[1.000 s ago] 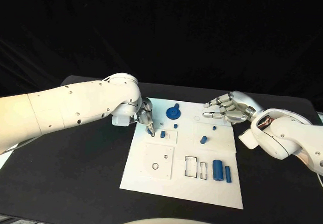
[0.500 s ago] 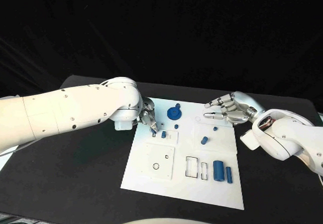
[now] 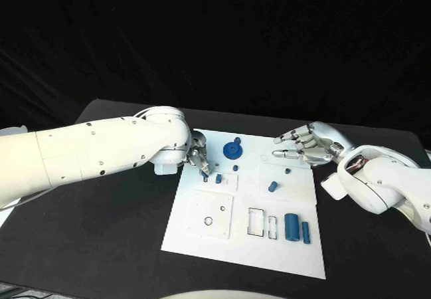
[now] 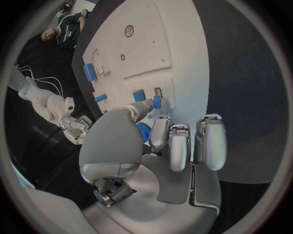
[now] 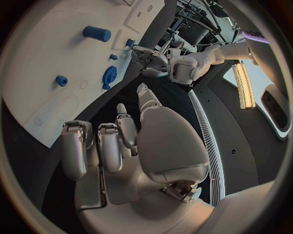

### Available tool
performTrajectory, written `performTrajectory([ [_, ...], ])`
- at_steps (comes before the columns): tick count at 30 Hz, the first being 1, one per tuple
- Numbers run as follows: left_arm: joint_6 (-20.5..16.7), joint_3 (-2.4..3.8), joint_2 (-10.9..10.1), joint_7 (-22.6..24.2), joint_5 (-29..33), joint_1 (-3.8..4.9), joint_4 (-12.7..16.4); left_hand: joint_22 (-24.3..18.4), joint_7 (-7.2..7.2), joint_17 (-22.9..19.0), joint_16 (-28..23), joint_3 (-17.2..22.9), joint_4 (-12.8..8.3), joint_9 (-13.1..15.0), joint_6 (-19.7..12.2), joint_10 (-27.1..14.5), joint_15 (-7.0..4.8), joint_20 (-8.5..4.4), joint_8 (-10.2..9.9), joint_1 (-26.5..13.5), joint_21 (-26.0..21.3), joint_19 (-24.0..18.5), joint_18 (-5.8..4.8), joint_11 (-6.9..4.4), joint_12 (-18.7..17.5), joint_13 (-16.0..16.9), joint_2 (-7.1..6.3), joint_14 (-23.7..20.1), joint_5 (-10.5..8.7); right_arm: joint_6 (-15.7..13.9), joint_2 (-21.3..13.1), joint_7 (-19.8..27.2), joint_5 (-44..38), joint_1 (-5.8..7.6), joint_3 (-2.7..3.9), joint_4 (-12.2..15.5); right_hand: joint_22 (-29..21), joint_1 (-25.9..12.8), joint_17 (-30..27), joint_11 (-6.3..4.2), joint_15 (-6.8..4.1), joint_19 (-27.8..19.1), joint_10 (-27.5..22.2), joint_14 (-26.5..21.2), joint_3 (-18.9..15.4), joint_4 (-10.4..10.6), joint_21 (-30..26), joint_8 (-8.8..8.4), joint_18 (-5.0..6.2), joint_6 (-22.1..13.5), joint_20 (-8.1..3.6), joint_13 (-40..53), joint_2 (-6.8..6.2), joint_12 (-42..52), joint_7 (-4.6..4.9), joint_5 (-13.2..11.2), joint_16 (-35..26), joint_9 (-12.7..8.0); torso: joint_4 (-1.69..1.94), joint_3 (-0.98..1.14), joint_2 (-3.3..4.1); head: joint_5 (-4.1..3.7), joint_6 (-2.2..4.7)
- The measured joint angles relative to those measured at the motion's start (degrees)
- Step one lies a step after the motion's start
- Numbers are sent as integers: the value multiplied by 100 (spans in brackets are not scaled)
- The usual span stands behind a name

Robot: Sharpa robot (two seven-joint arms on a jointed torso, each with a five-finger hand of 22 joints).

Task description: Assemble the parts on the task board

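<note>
The white task board (image 3: 269,251) lies mid-table. My left hand (image 3: 198,159) is over its far left part, and thumb and a finger pinch a small blue part (image 4: 156,101) just above a dark slot (image 4: 158,91). Another small blue peg (image 3: 217,179) stands on the board beside those fingertips. A blue disc (image 3: 233,150) sits at the board's far edge, right of the left hand. My right hand (image 3: 306,148) hovers over the far right corner with fingers apart, holding nothing. A blue peg (image 3: 272,186) stands near the board's middle.
A thick blue cylinder (image 3: 290,226) and a thin blue rod (image 3: 306,232) lie at the board's right, next to two rectangular outlines (image 3: 262,223). Two small blue studs (image 3: 234,168) (image 3: 284,170) sit in the far half. Black table (image 3: 97,231) surrounds the board.
The left forearm has swung slightly, and its fingertips have edged a little to the right over the board. The right hand and the loose parts have stayed put.
</note>
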Motion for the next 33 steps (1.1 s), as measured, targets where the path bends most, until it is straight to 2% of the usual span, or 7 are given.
performTrajectory([
  [5, 79, 8, 14, 1, -51, -3, -11, 0, 0, 0, 0, 14, -14, 0, 0, 0, 0, 0, 79, -42, 0, 0, -1, 0, -28, -29, -42, 0, 0, 0, 0, 1, 0, -1, 0, 0, 0, 0, 2, 0, 0, 0, 0, 0, 0, 0, 0, 0, 0, 0, 0, 0, 0, 1, 0, 0, 0, 0, -1, 0, 2, 1, -4],
  [33, 399, 13, 27, 16, -113, -6, -10, -1, -20, -2, 0, 42, -40, 0, -20, -2, 0, -20, 108, -41, 24, 21, 0, 2, -79, -93, -44, 0, 19, 6, 10, 4, 0, -6, 0, -10, -2, 0, 3, 0, 0, 0, 0, 0, 0, 0, 0, 0, 0, 0, 0, 1, 0, 2, 0, 0, 0, -2, 2, 0, 1, 3, -29],
])
